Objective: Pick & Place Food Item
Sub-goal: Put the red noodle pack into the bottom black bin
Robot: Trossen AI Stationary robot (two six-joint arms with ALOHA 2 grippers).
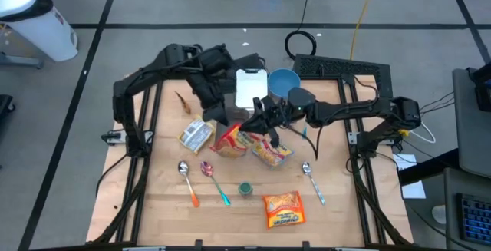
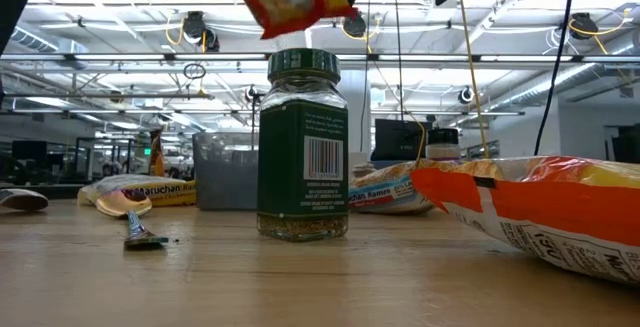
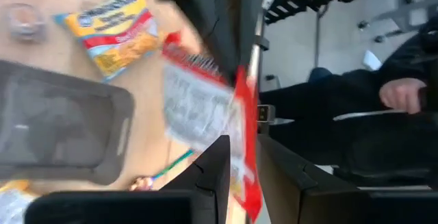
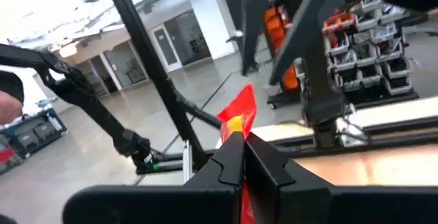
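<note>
So both arms are meeting over the middle of the wooden table, with a red and yellow snack packet hanging between them, lifted off the wood.

Going left to right from above: a ramen pack lies on the left part of the table, with two spoons in front of it, one with an orange handle, one teal. Then the left gripper, reaching in from the back left. In its wrist camera the packet sits between its fingers, but they look spread a little and I honestly can't tell if they're pinching it or not. Behind it there's a white container and a blue bowl.

Just right of that, the right gripper is clamped on the packet's edge; its wrist camera shows the fingers pressed together on the red corner.

To the right of the packet, another ramen pack. Nearer the front edge, a green-lidded spice jar stands upright, an orange chip bag lies to its right, and a third spoon sits further right.
</note>
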